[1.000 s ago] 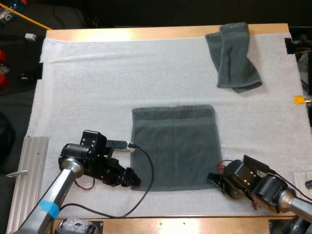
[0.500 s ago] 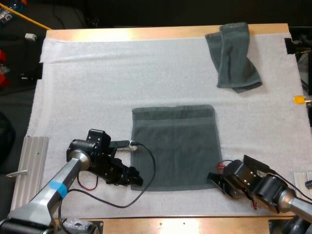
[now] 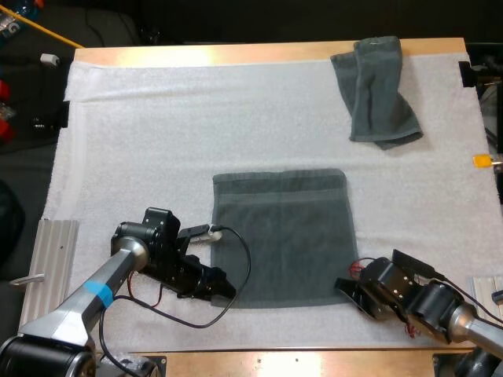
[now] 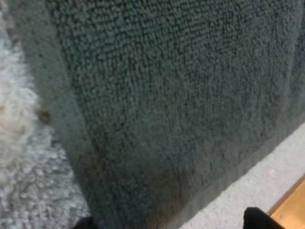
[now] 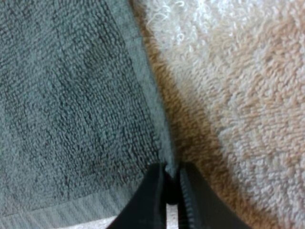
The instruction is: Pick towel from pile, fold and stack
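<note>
Grey-green flat towel (image 3: 283, 239) lies spread on the white mat (image 3: 157, 141). The right claw (image 3: 346, 288) is clenched on the towel's near right corner. The left claw (image 3: 226, 290) stands released at the near left corner, with the towel just ahead of it.

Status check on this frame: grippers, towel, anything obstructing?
Left gripper open at flat towel near-left corner. Right gripper shut on its near-right corner. Crumpled towel far right, clear of both.
</note>
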{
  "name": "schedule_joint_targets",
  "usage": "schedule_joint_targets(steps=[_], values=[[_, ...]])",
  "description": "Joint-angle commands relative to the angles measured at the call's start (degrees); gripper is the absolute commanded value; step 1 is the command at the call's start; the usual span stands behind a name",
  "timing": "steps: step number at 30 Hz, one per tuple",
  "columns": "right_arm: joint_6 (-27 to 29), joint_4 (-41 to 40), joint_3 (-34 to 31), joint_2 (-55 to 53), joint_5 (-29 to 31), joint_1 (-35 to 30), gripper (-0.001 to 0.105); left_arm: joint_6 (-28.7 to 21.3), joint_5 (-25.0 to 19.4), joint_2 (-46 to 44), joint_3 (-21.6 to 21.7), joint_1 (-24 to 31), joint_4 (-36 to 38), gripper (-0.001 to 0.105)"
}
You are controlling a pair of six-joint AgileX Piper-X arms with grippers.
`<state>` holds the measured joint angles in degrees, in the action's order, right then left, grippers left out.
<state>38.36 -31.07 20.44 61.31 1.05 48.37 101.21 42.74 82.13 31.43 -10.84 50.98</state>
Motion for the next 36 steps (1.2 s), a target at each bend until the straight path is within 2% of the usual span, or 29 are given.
schedule_joint_targets(steps=[1, 11, 13, 21, 22, 25, 28, 36], values=[[0.46, -0.73, 0.1, -0.36, 0.42, -0.11, 0.0, 0.26, 1.48, 0.13, -0.22, -0.31, 0.0, 0.059], [0.46, -0.73, 0.1, -0.36, 0.42, -0.11, 0.0, 0.26, 1.57, 0.13, -0.22, -0.31, -0.04, 0.053], [0.46, -0.73, 0.1, -0.36, 0.42, -0.11, 0.0, 0.26, 1.57, 0.13, -0.22, -0.31, -0.04, 0.048], [0.46, -0.54, 0.1, -0.36, 0.06, -0.11, 0.0, -0.21, -1.4, 0.13, -0.22, -0.31, 0.1, 0.004], [0.46, -0.52, 0.1, -0.36, 0.06, -0.11, 0.0, -0.41, -1.4, 0.13, -0.22, -0.31, 0.15, 0.001], [0.65, -0.58, 0.16, -0.36, -1.88, -0.11, 0.0, -1.05, -1.25, 0.06, -0.22, -0.31, 1.42, 0.0], [3.12, -2.1, 1.27, -0.36, -3.36, -0.11, 0.0, -2.58, -1.25, -1.57, -0.22, -0.31, 3.99, 0.0], [7.25, -16.23, 7.65, -5.22, -3.85, -0.11, 0.0, -3.89, -2.26, -14.36, -0.22, -0.95, 11.21, 0.0]])
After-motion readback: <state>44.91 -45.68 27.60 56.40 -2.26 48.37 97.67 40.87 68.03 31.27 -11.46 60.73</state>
